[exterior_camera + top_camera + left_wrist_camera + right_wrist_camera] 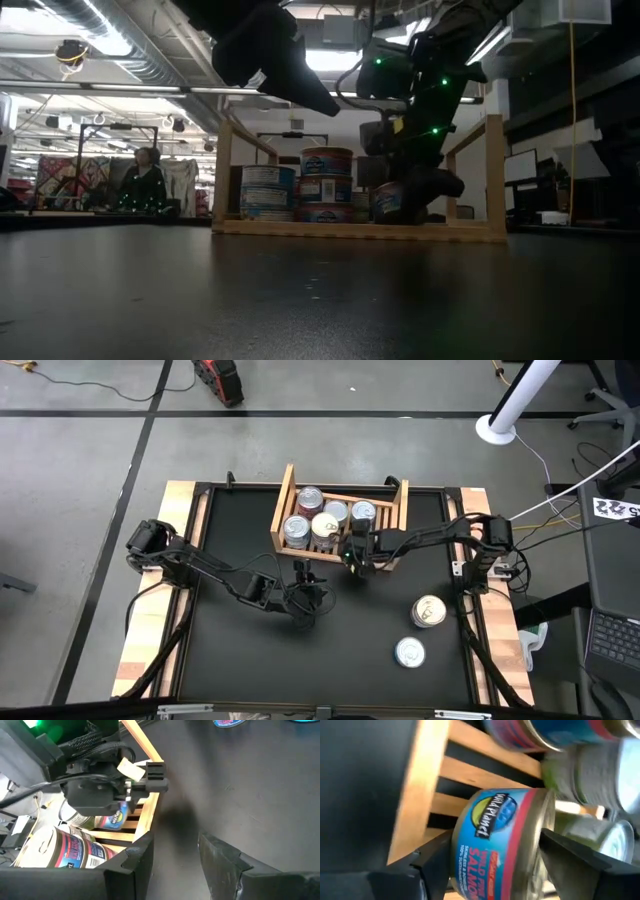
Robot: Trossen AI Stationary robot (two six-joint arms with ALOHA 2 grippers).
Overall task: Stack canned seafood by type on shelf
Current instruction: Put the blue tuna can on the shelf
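Note:
The wooden shelf stands at the table's far middle with several tins in it, some of them stacked. My right gripper reaches down into the shelf's near right corner. Its open fingers stand on either side of a blue-and-red salmon tin, which lies over the slats. My left gripper hangs open over bare table just in front of the shelf, with nothing between its fingers. Two more tins stand on the table at the near right. My right gripper comes slanting down from the table's right. One finger is at the tin's bottom end and the other at its rimmed lid end. Whether either finger touches the tin, I cannot tell.
The shelf's raised side boards and the tins beside the salmon tin close in my right gripper. Open black tabletop spreads at the near left. Cables and a white pole base lie beyond the table.

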